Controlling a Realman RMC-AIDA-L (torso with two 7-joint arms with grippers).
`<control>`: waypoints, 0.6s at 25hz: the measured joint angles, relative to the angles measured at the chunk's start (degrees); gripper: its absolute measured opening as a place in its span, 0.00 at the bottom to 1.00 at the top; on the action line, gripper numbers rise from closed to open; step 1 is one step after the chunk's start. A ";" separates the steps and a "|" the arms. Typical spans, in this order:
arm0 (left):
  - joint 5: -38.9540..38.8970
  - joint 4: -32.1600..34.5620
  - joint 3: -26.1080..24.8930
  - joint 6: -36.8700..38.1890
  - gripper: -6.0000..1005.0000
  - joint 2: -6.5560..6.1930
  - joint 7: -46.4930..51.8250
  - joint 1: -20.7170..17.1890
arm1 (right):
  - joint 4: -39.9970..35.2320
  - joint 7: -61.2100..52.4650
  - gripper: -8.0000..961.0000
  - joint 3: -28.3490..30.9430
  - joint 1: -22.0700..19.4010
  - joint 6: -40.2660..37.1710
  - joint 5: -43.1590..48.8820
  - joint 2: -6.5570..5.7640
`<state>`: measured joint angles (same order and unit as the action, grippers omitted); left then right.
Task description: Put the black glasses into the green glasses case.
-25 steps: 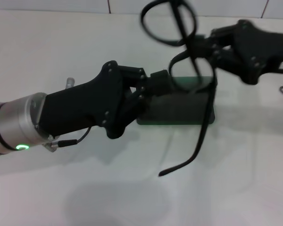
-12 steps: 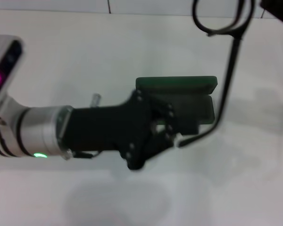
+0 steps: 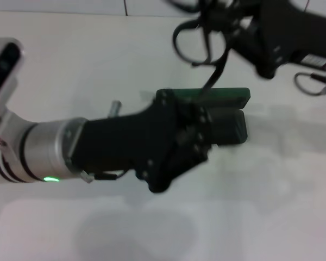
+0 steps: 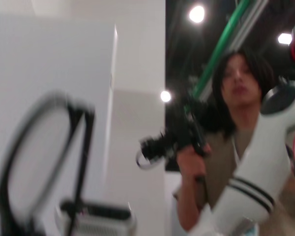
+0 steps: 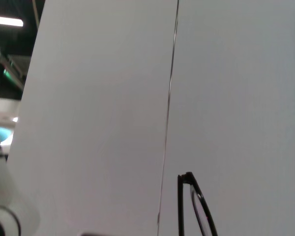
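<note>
The left gripper (image 3: 198,136), reaching in from nine o'clock, sits over the green glasses case (image 3: 228,117) at the middle of the white tabletop (image 3: 261,206); whether its fingers are spread or closed on something I cannot tell. The case lid stands raised. At one o'clock the right gripper (image 3: 233,24) holds the black glasses (image 3: 198,41) up in the air, fingers pinched on the frame, one temple arm dangling toward the lid. This looks like both grippers working on the glasses in the air. Next, the glasses likely need lowering into the open case without snagging the lid.
</note>
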<state>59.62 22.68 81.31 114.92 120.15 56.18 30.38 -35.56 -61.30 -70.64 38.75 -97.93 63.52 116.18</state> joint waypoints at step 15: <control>-9.10 -5.00 -0.37 -2.05 0.04 -0.28 1.99 0.17 | -0.07 0.66 0.06 -8.76 -0.04 5.14 0.57 -0.18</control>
<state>50.53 17.68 80.94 112.86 119.87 58.17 30.54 -35.62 -60.64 -79.40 38.71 -92.79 64.09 116.00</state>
